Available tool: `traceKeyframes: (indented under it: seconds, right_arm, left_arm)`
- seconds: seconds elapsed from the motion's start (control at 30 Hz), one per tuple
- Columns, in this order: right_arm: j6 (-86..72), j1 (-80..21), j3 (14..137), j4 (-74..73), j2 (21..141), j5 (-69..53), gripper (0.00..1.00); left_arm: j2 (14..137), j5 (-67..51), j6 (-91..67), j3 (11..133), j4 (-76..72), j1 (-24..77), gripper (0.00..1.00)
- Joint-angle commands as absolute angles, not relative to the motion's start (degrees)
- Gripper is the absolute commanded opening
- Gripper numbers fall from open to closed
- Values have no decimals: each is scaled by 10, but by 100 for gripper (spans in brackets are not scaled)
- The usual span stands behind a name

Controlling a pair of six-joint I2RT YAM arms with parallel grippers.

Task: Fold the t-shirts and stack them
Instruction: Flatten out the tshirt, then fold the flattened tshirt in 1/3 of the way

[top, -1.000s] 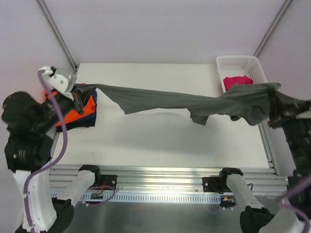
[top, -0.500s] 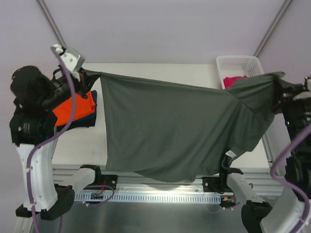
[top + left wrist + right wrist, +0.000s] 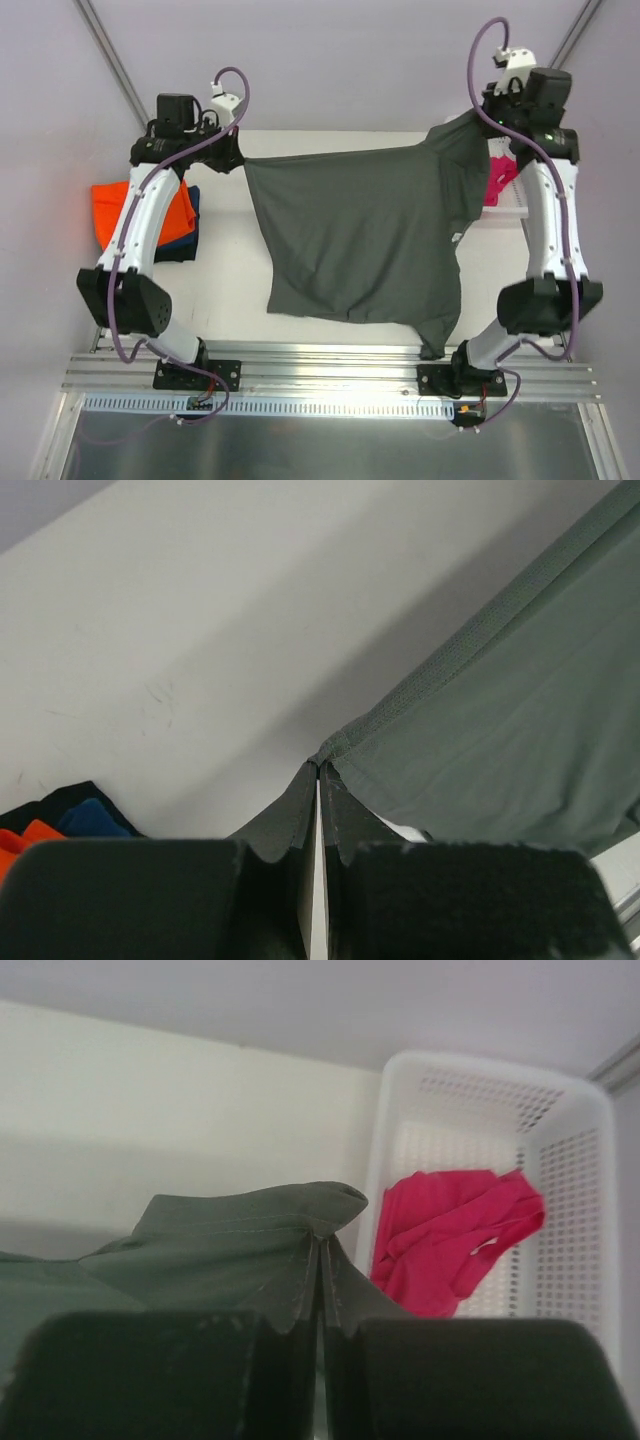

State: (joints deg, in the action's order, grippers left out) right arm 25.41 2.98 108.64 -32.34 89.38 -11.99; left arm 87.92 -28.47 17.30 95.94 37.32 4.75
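The dark grey t-shirt (image 3: 360,240) hangs spread out between my two grippers over the middle of the table. My left gripper (image 3: 238,160) is shut on its top left corner (image 3: 345,742), the fingertips pinching the hem. At the far right my right gripper (image 3: 487,118) is shut on the other top corner (image 3: 250,1235). The shirt's lower edge reaches toward the table's near edge. An orange t-shirt (image 3: 120,205) lies folded on a navy one (image 3: 185,245) at the left. A magenta-pink t-shirt (image 3: 450,1235) lies crumpled in the basket.
The white lattice basket (image 3: 570,1160) stands at the table's far right corner, just behind my right gripper. The folded stack sits at the left edge, beside my left arm. Bare white tabletop (image 3: 220,290) shows between the stack and the hanging shirt.
Both arms swung down and toward the far side of the table. The grey shirt went from a stretched rope to a flat hanging sheet, and it has moved away from the near edge.
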Motion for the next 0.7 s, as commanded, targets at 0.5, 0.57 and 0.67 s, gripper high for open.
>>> traceKeyframes:
  seconds: [0.5,0.57,0.67]
  right_arm:
    - [277,-27,1223,-272,1203,-109,1]
    - [279,-31,1211,-273,1210,-105,1]
    - [280,-35,1196,-282,1209,-111,1]
  left_arm:
    - [1191,-266,180,1196,331,20,0]
    - [1194,-266,180,1191,332,19,0]
    - [1198,-270,181,1183,331,16,0]
